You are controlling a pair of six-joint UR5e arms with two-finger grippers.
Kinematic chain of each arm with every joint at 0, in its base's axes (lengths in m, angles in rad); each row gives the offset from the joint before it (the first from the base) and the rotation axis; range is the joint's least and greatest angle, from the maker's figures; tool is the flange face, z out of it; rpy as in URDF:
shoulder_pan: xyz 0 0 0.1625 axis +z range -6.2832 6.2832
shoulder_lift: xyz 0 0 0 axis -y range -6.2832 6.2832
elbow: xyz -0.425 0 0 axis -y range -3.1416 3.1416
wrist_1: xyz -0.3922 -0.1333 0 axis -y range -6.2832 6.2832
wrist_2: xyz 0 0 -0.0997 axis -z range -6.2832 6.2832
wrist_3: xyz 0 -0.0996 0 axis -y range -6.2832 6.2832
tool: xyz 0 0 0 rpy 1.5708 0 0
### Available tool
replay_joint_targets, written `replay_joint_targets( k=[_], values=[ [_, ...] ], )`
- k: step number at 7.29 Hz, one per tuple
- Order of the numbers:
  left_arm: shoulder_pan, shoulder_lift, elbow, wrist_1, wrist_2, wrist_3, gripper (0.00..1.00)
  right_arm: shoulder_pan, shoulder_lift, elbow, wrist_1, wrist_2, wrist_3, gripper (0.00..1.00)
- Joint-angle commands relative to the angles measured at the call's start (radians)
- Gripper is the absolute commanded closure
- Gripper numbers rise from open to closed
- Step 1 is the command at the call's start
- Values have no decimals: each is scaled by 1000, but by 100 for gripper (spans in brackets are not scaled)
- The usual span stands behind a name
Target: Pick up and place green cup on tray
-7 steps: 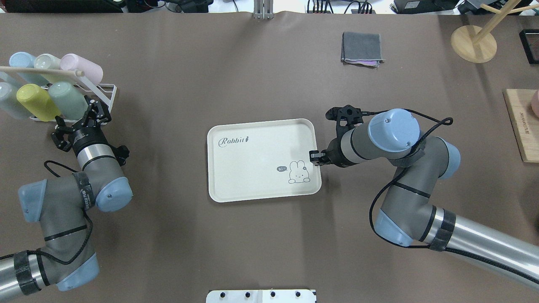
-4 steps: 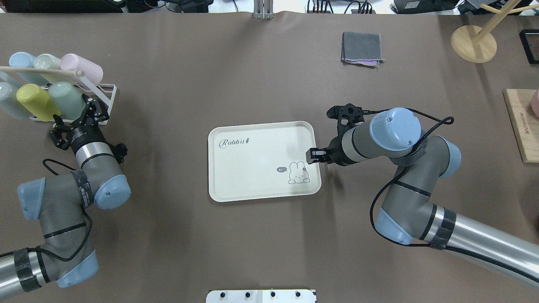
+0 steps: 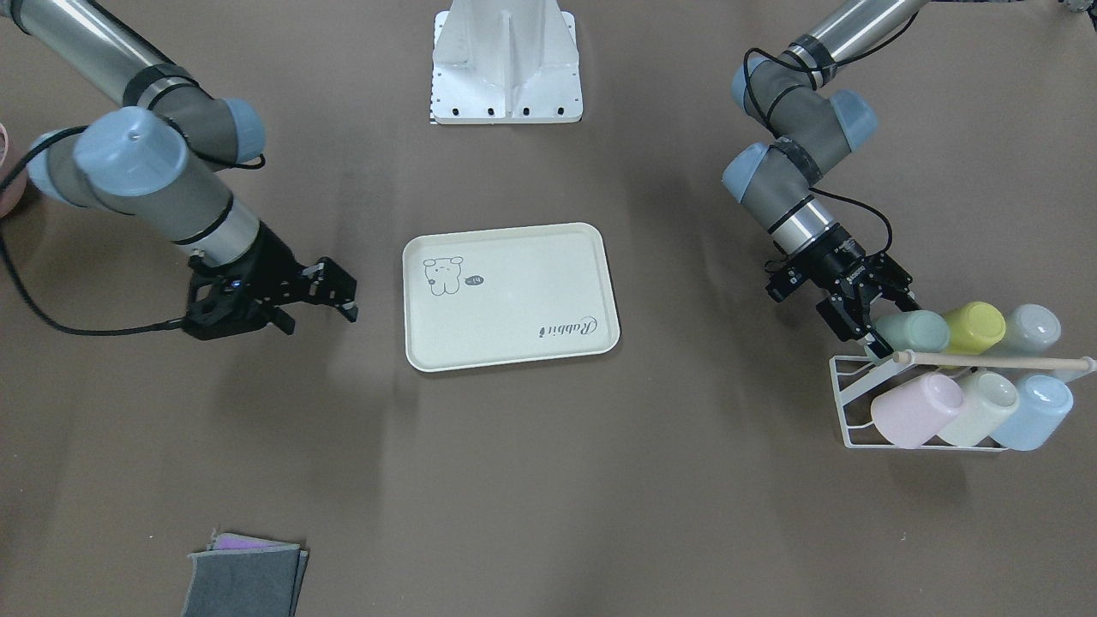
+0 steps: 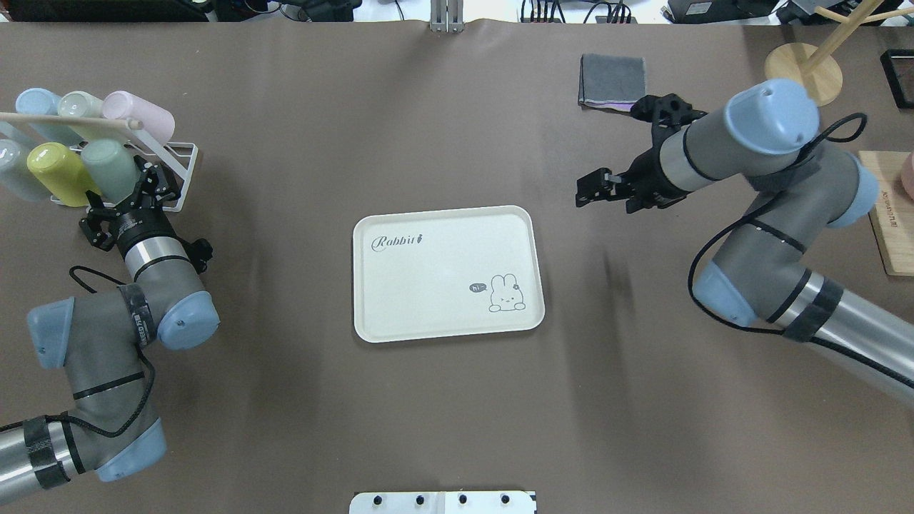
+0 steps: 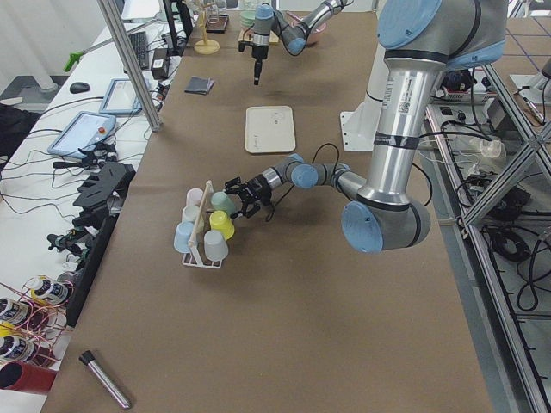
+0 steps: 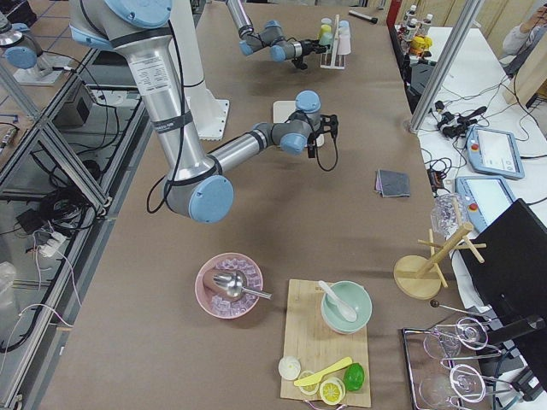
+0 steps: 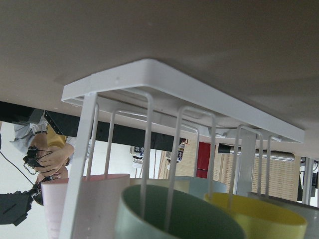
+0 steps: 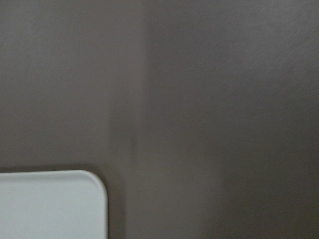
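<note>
Green cup [image 4: 107,165]: lying in the white wire rack [image 3: 848,403], well apart from the tray [image 4: 443,285].
Left pincer [image 4: 151,184]: fingers spread at the cup's open end, gripping nothing.
Right pincer [image 3: 347,296]: beside the tray, wide open, empty.
Progress: I judge only the approach is done; grasp, carry and placing remain.

A matte brown surface [image 4: 285,400] carries everything. Near its middle a rectangular cream-white tray with rounded corners [image 4: 428,285] lies flat, printed with a small rabbit and the word "Rabbit". At the robot's left end stands a white wire rack [image 4: 184,151]. Far across on the right lies a folded grey cloth [image 4: 613,80], with a round wooden stand base [image 4: 802,74] near it. A pale wooden board [image 4: 884,214] lies at the right edge, and a white metal base plate [image 4: 443,502] sits at the near edge.
</note>
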Motion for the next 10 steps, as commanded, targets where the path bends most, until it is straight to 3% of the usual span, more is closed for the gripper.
replay_joint_targets(
  k=[1,3,7,9,10],
  values=[
    [-2,0,5,-12,0,3,3,179,-65,-2,-101,71,-178,0],
    [-2,-2,3,-12,2,6,7,306,-94,-1,-337,72,-502,0],
    [-3,-5,9,-26,38,6,12,616,-410,7,-372,131,-1033,0],
    [-3,-7,9,-26,38,6,50,735,-525,9,-369,135,-1178,0],
    [-3,-7,11,-26,44,6,62,753,-536,12,-380,137,-1170,0]
  ],
)
